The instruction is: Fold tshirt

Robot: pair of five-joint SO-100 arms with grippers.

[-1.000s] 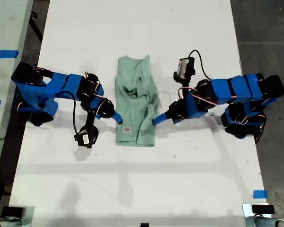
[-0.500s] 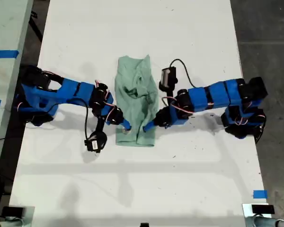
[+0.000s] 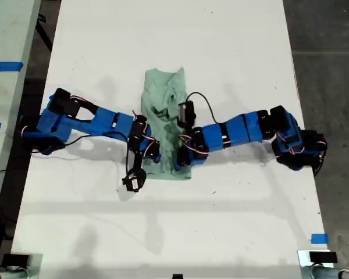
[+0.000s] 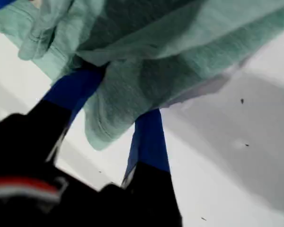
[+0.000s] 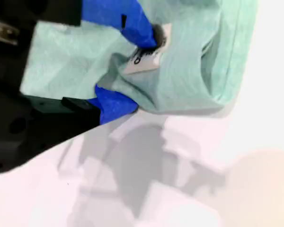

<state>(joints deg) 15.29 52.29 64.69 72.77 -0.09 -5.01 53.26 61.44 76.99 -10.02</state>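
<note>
White table under folded mint tshirt and 2 blue arms

Both arms stretch low over the tshirt from opposite sides. My first gripper: jaws pinch its hem fold. My second gripper: jaws clamp its hem.

The exterior view looks straight down on the white table from high above. Each wrist view rides close behind its own jaws, facing along them; all three share the tshirt's hem.
</note>
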